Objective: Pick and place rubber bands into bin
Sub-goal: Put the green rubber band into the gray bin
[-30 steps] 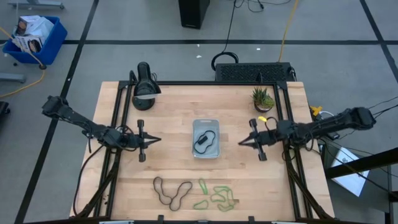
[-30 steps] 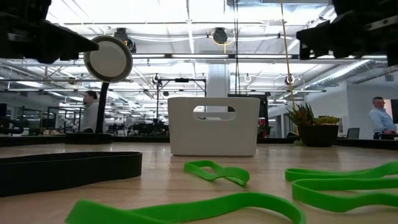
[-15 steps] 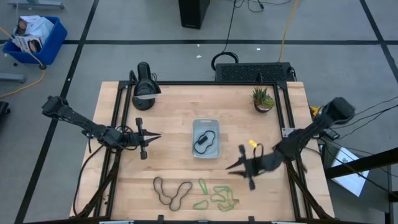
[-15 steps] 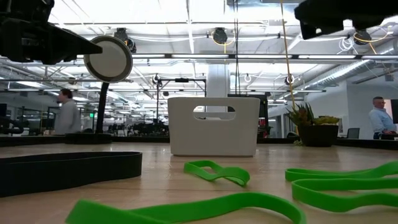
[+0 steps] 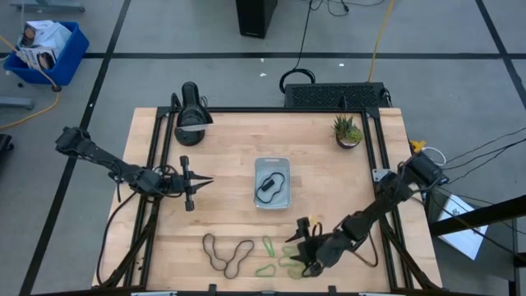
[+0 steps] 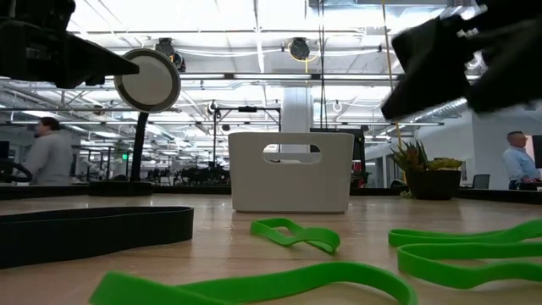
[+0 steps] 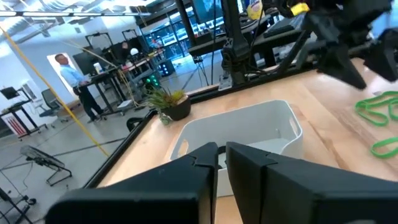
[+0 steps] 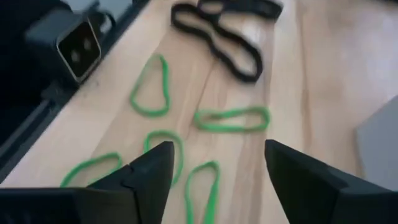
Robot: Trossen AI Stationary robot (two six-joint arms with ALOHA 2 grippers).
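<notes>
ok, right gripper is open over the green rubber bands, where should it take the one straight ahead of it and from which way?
The right gripper hangs open above the green rubber bands. Probably best to come straight down on the green band between its fingers and pinch one long side mid-span. It lies flat on the table as a thin narrow loop, apart from its neighbours, so a side approach has nothing to catch.

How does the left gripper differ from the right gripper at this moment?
The left gripper hangs left of the bin with fingers nearly closed; the right gripper sits over the green rubber bands near the table's front edge, fingers spread wide. The left points toward the bin, the right toward the bands. Both hold nothing.
</notes>
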